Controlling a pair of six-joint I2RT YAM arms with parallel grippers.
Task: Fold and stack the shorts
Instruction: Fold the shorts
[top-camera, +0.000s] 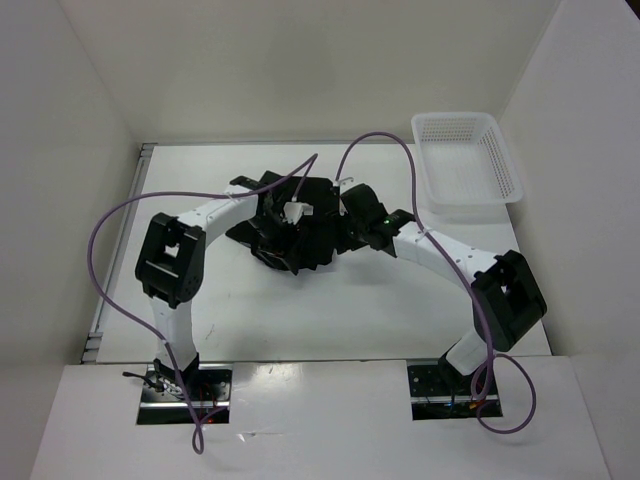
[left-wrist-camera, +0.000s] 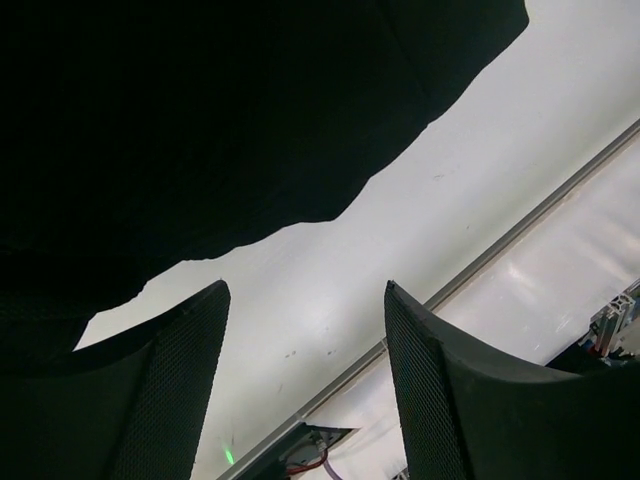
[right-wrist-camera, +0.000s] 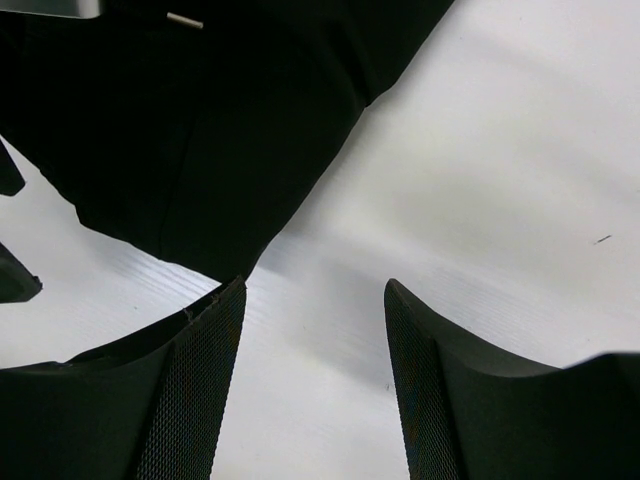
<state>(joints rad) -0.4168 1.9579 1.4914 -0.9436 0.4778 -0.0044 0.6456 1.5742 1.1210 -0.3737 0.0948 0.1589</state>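
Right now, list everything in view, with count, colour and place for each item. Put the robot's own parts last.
shorts: one pair, black, crumpled mid-table between the two hands
basket: one, white plastic mesh, far right corner of the table
table: one, white, under everything
walls: white, around the table on three sides
cables: two, purple, one looping off each arm
arms: two, white and black, bases at the near edge, both reaching in to the shorts
left hand: one, black, open, bare table between its fingers, at the edge of the shorts
right hand: one, black, open, beside a corner of the shorts
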